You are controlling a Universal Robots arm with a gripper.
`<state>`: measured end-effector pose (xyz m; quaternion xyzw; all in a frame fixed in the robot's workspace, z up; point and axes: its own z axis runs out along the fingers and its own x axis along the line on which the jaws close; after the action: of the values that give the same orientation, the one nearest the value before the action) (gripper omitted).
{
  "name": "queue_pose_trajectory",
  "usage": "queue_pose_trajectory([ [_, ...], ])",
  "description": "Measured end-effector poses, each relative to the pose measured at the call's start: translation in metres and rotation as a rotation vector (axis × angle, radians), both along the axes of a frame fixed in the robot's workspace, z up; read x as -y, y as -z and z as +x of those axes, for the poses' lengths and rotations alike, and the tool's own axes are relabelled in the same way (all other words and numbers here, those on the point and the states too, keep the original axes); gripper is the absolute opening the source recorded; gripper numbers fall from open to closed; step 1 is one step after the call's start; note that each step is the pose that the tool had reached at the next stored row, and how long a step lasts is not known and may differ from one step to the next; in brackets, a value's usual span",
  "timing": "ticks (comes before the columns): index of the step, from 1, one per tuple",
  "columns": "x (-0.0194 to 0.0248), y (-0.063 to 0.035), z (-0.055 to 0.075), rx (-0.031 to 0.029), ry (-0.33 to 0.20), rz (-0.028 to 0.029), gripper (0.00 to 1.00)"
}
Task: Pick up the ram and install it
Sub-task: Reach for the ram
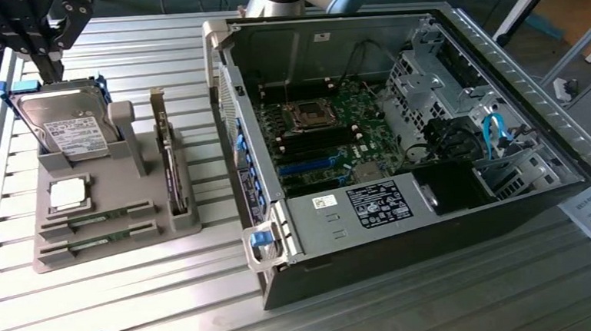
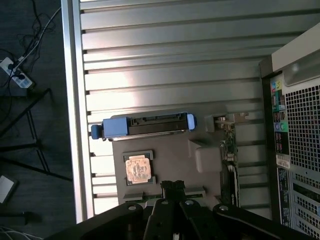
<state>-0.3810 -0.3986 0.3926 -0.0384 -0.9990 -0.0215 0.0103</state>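
Two green ram sticks [image 1: 95, 218] lie flat in the front slots of a grey holder [image 1: 142, 182] on the exterior view's left. My gripper [image 1: 51, 66] hangs high over the holder's far end, above the hard drive [image 1: 68, 129], well apart from the ram. Its black fingers are shut with nothing between them. In the wrist view the gripper [image 2: 169, 212] looks down on the holder [image 2: 175, 155], and its fingers cover the holder's ram end.
The holder also carries a square silver processor [image 1: 68, 193] and an upright expansion card [image 1: 168, 154]. An open computer case [image 1: 495, 69] with its motherboard [image 1: 324, 129] lies on the exterior view's right. The slatted metal table [image 1: 129, 299] ends near the holder.
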Motion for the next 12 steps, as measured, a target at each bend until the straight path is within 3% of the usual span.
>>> queue_pose_trajectory([
  [7, 0.0033, 0.0, 0.0, 0.0, 0.0, -0.0001, 0.1],
  [12, 0.0179, 0.0, 0.0, 0.0, 0.0, -0.0001, 0.1],
])
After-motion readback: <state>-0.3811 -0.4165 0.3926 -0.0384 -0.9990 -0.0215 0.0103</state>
